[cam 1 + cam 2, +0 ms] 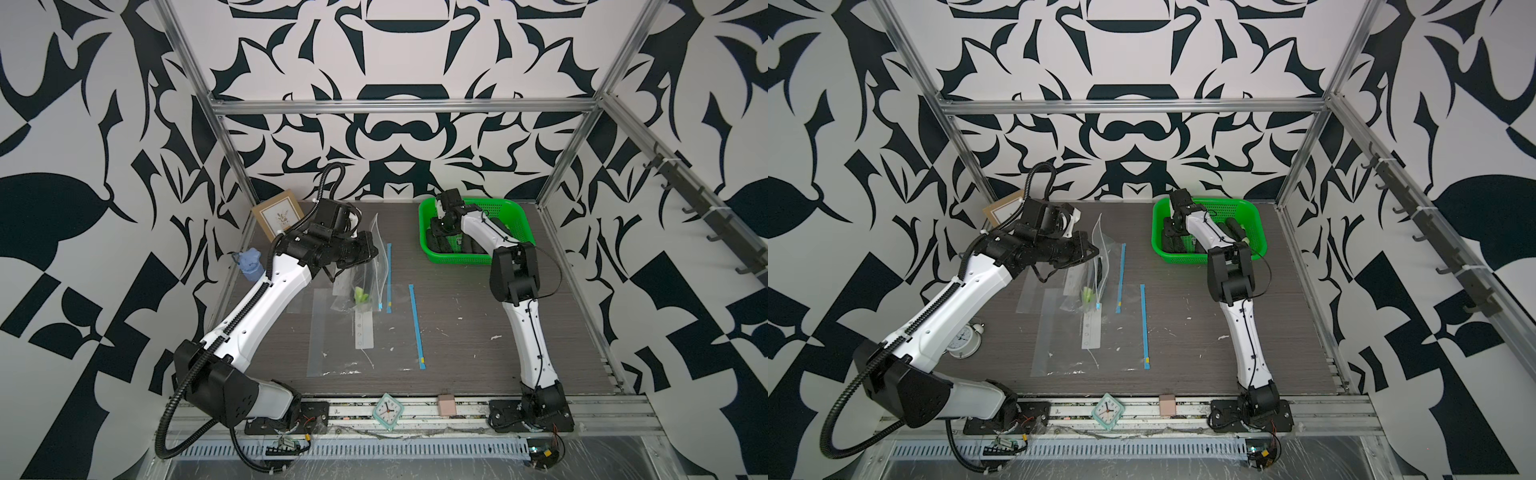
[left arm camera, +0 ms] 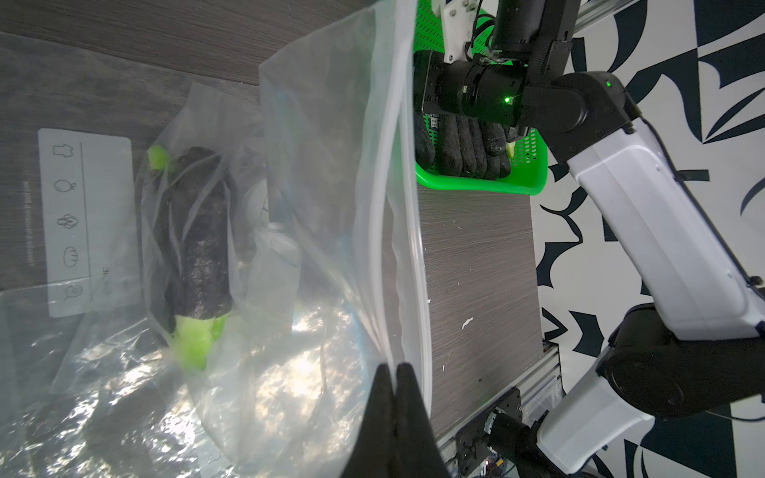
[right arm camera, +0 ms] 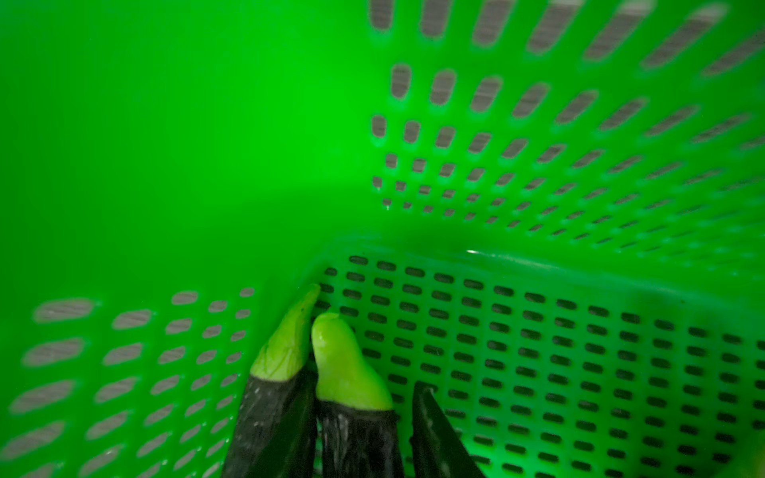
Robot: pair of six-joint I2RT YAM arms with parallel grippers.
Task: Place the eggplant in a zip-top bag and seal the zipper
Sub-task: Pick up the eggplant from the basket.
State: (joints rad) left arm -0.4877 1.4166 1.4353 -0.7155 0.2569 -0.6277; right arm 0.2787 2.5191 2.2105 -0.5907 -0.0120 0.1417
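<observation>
My left gripper (image 2: 395, 370) is shut on the rim of a clear zip-top bag (image 2: 331, 165) and holds it upright off the table; the gripper (image 1: 371, 249) and the bag (image 1: 1100, 232) show in the top views. Inside the bag lies a dark eggplant (image 2: 198, 248), green stem (image 1: 360, 296) showing. My right gripper (image 3: 364, 383) is down in the green basket (image 3: 165, 165), open, its fingers either side of an eggplant (image 3: 356, 438) with a gap at one finger (image 3: 434, 434). A second eggplant (image 3: 265, 414) lies against it.
The basket (image 1: 513, 218) at the back right holds several eggplants (image 1: 469, 248). Flat clear bags (image 1: 332, 332) and blue zipper strips (image 1: 417, 324) lie mid-table. A picture frame (image 1: 277, 214), a blue object (image 1: 251, 266), a mint clock (image 1: 388, 409) and a white alarm clock (image 1: 963, 338) stand around the edges.
</observation>
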